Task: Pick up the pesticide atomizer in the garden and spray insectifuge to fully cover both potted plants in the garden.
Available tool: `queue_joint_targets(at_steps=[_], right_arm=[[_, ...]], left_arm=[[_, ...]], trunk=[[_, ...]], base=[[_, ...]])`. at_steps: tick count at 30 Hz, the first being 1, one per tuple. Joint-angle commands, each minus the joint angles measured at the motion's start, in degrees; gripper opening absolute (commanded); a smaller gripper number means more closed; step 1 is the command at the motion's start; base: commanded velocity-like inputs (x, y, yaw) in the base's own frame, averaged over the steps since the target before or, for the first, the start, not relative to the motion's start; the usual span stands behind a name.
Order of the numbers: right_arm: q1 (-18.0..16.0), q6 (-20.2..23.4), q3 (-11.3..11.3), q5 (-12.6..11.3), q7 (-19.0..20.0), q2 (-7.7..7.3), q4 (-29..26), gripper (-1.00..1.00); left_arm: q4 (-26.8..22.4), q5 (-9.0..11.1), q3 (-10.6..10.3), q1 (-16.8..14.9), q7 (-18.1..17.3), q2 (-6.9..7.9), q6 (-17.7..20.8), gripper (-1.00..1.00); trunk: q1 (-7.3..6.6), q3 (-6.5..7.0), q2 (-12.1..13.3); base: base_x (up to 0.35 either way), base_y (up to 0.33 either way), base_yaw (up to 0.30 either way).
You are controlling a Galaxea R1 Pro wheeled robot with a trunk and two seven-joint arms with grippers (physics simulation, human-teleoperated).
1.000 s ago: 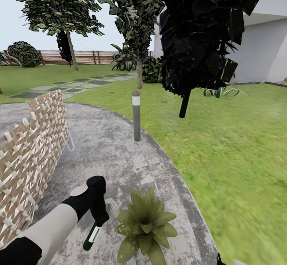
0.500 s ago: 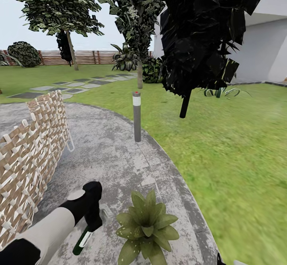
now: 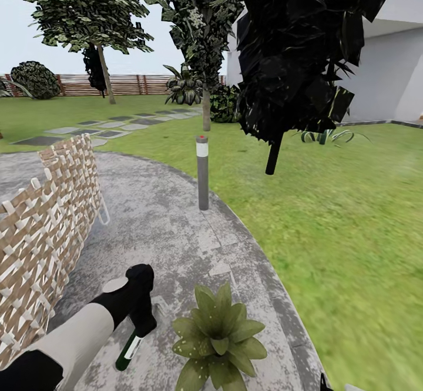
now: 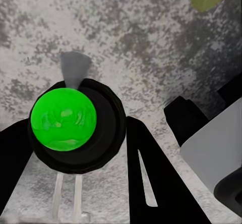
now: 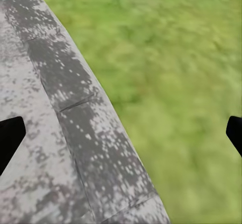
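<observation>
Wicker seat stands at far left, beside the left arm. Pesticide atomizer is clamped in the left claw, tilted down over the stone patio, judged aimed for spraying. Potted plant sits just beside, whitish specks on its leaves. Bollard light stands beyond, well apart. Right claw is held apart over the patio edge and lawn.

No readable text, labels, brands, nos. or signs in any view. Pesticide atomizer in head view: white band on dark green body, no print legible. Same atomizer from left wrist cam: plain bright green round end, unmarked. Grey post at patio edge: white band w/ red cap, no lettering. Wicker seat, fence, house wall: no signage visible.
</observation>
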Motion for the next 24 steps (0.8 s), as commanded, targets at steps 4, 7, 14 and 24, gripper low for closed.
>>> queue_joint_targets(at_steps=[4,7,14,24], right_arm=[[-0.1,-0.2,0.2,-0.2,-0.1,0.01,0.0,1.00],[-0.1,-0.2,0.2,-0.3,-0.1,0.22,0.0,1.00],[-0.1,-0.2,0.1,-0.3,-0.1,0.28,0.0,1.00],[-0.1,-0.2,0.2,-0.3,-0.1,0.28,0.0,1.00]], left_arm=[[-0.7,-0.4,0.0,0.0,-0.8,0.19,0.3,-1.00],[1.0,-0.4,-0.1,0.6,-0.4,1.08,-0.1,-1.00],[3.5,-0.4,0.5,0.7,-0.3,0.81,-0.2,-1.00],[1.7,-0.5,2.5,-0.3,-0.3,0.54,0.0,-1.00]], trunk=[[-0.01,-0.06,0.0],[-0.01,-0.06,0.0],[-0.01,-0.06,0.0],[-0.01,-0.06,0.0]], base=[[0.000,0.000,0.000],[0.000,0.000,0.000],[0.000,0.000,0.000],[0.093,0.086,0.000]])
